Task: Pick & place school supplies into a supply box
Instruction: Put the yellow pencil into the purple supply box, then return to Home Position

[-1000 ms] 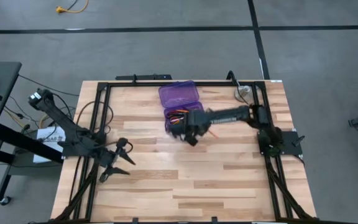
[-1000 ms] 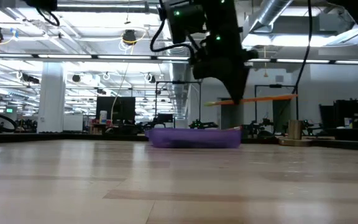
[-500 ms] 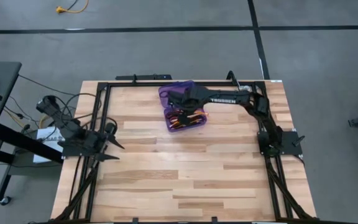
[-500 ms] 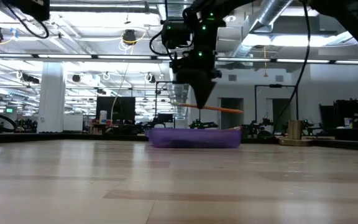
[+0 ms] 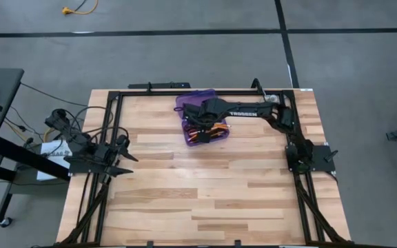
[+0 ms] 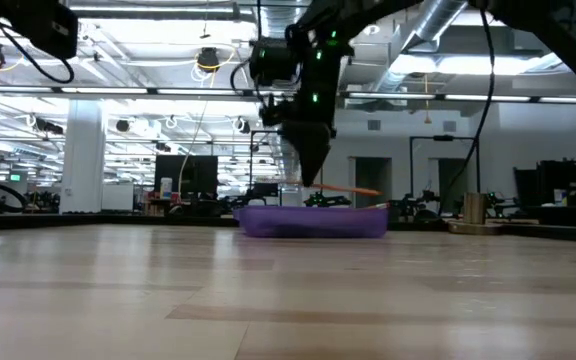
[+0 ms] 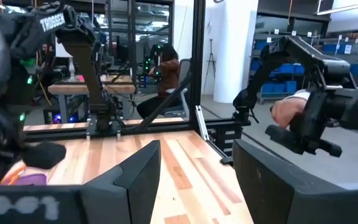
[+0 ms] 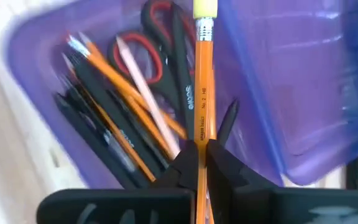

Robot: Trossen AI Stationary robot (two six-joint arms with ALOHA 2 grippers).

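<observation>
At the left edge of the high view, the left gripper [image 5: 120, 157] sits parked by the table's [image 5: 205, 200] left rail, over bare wood; its own wrist view shows the fingers [image 7: 143, 171] spread apart with nothing between them. Toward upper centre, the open purple box [image 5: 200, 118] lies near the far rail, its tray filled with pencils, pens and red scissors [image 8: 149, 38]. The right gripper [image 5: 197, 112] reaches in from the right and hovers over the box. Its fingers [image 8: 219, 163] are clenched on an orange pencil [image 8: 202, 81], held lengthwise above the tray's contents. In the low view that pencil [image 6: 348, 189] hangs just above the box's [image 6: 314, 221] rim, slightly tilted.
</observation>
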